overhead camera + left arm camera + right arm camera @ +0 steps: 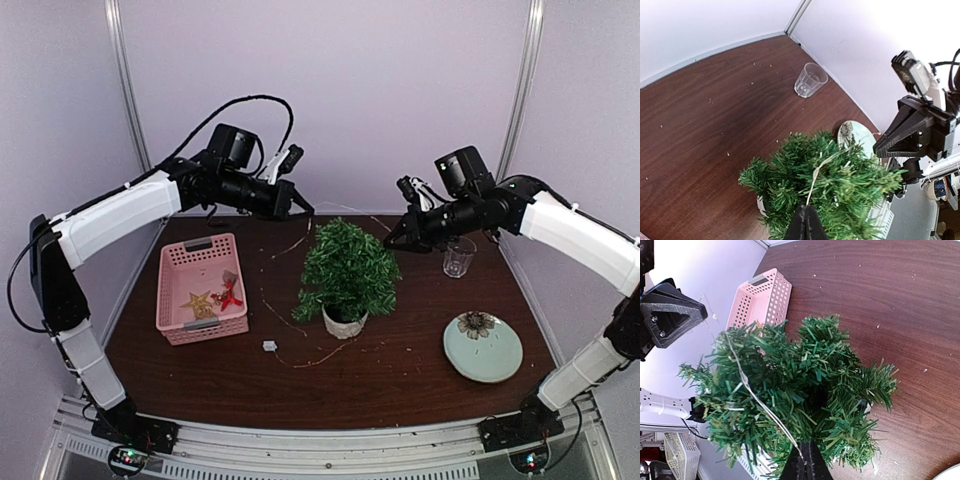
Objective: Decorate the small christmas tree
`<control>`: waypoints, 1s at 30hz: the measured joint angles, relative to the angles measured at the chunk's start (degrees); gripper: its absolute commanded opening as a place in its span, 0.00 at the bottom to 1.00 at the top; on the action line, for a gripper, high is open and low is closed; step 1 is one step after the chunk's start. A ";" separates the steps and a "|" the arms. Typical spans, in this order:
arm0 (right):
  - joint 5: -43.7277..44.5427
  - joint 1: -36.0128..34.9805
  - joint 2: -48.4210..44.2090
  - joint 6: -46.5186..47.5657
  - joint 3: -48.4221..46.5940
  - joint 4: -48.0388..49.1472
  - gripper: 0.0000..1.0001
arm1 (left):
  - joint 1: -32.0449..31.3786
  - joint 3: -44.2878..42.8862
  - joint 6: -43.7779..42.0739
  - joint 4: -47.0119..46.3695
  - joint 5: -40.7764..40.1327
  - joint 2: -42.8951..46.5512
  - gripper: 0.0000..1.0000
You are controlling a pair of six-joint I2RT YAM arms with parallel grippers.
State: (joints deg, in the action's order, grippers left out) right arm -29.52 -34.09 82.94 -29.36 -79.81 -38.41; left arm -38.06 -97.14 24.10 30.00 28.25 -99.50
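Dark wooden bench [400, 390]: the small christmas tree [348, 268] stands midway between its left and right edges. Left gripper [306, 209] and right gripper [390, 240], jaws pressed together, each pinch a thin wire [756, 399] draped over it.

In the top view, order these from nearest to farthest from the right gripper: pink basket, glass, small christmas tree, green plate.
1. small christmas tree, centre, just beside the right gripper
2. glass, at the back right
3. green plate, front right
4. pink basket, left side
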 measured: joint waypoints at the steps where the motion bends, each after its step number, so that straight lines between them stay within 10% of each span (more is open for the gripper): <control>1: -0.02 0.00 0.31 -0.02 -0.15 -0.28 0.00 | -0.02 0.00 0.11 0.13 -0.02 -0.48 0.00; 30: -5.14 -0.22 4.68 -6.01 2.99 -1.01 0.00 | -1.90 7.06 0.20 4.85 2.21 -1.31 0.00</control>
State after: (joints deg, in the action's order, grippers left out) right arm -34.65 -34.30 87.61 -35.38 -76.82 -39.42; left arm -39.97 -90.08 24.29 34.85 30.46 -100.82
